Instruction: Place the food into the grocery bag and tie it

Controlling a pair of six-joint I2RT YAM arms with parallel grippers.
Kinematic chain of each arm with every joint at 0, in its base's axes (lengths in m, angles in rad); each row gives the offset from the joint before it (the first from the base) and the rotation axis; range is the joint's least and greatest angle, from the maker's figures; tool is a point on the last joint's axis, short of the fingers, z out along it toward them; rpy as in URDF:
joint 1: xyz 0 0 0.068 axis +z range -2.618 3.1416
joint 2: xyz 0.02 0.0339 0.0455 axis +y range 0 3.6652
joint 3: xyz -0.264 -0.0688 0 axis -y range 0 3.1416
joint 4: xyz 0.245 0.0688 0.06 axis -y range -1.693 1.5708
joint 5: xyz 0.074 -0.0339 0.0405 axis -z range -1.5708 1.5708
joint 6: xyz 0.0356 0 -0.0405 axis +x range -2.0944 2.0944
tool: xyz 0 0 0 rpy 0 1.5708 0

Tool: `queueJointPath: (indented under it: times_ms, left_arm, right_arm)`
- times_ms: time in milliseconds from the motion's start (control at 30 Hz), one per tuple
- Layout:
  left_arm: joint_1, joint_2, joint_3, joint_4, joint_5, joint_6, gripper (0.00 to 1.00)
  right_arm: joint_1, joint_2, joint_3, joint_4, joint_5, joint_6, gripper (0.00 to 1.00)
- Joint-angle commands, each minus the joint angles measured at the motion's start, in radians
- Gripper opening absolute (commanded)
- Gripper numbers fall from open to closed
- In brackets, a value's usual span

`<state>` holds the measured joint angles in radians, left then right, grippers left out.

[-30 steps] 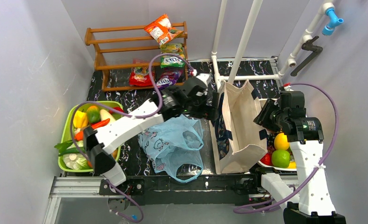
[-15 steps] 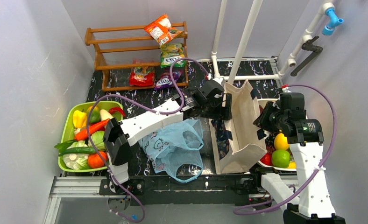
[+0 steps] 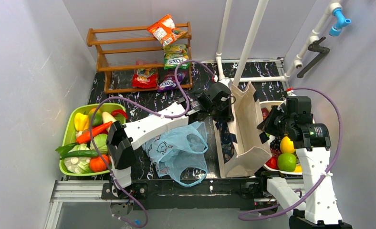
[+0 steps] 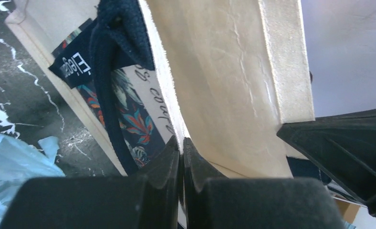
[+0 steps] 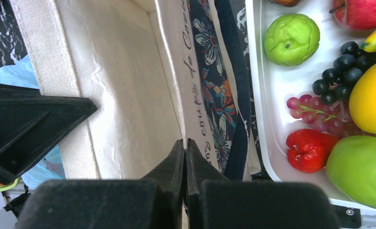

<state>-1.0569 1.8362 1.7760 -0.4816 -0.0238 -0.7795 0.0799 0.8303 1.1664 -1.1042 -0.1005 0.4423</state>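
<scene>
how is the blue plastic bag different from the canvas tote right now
The blue bag is thin, translucent light blue plastic; the canvas tote is stiff beige cloth with navy handles. The blue bag lies crumpled on the table, ungripped; the canvas tote is held open, its two long rims pinched by the left gripper and right gripper. Both sit side by side.
</scene>
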Motion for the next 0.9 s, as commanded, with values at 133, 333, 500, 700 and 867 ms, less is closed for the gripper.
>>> queueJointPath:
  times_ms: [133,333,500,700,867]
  left_arm:
    - [-0.002,-0.116,0.038,-0.186,-0.189,0.021,0.00]
    - [-0.002,-0.229,0.003,-0.290,-0.311,0.039,0.00]
    - [-0.003,-0.299,-0.062,-0.327,-0.389,0.041,0.00]
    - [-0.003,-0.323,-0.080,-0.388,-0.463,0.055,0.00]
    - [-0.002,-0.336,-0.096,-0.419,-0.527,0.052,0.00]
  right_arm:
    - [0.004,0.004,0.063,0.037,-0.160,0.021,0.01]
    - [0.037,0.039,0.116,0.077,-0.234,0.029,0.01]
    - [0.123,0.070,0.134,0.121,-0.230,0.046,0.01]
    - [0.174,0.110,0.139,0.178,-0.181,0.050,0.01]
    - [0.194,0.169,0.157,0.210,-0.173,0.050,0.01]
